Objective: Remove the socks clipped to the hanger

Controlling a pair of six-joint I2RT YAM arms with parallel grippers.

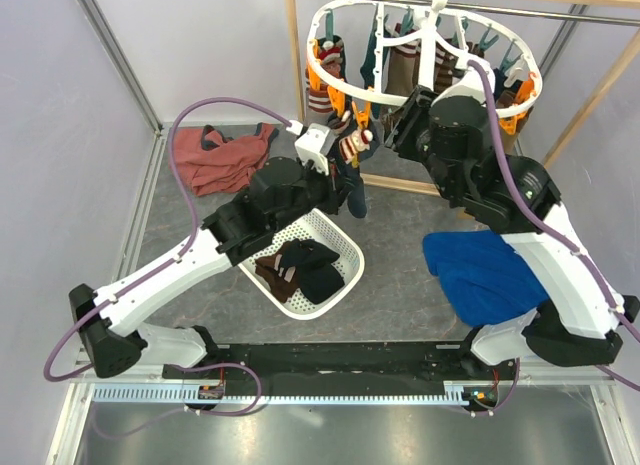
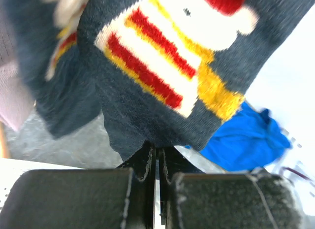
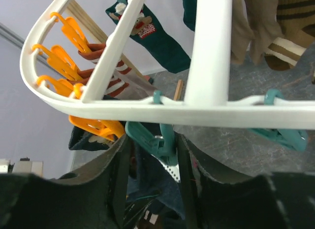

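Over the grey tabletop (image 1: pixel 400 275), your left claw (image 2: pixel 157 160) is clamped on the navy sock (image 2: pixel 147 115): soft, light, stretchy. Your right claw (image 3: pixel 152 155) stands apart astride 1 teal clip (image 3: pixel 157 140); squeeze there.

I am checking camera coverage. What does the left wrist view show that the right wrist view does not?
Only left wrist: the left gripper shut on a navy sock with a red, yellow and white pattern; the blue cloth. Only right wrist: the hanger, orange clips, the right gripper open around a teal clip. Both: the grey table and some socks.
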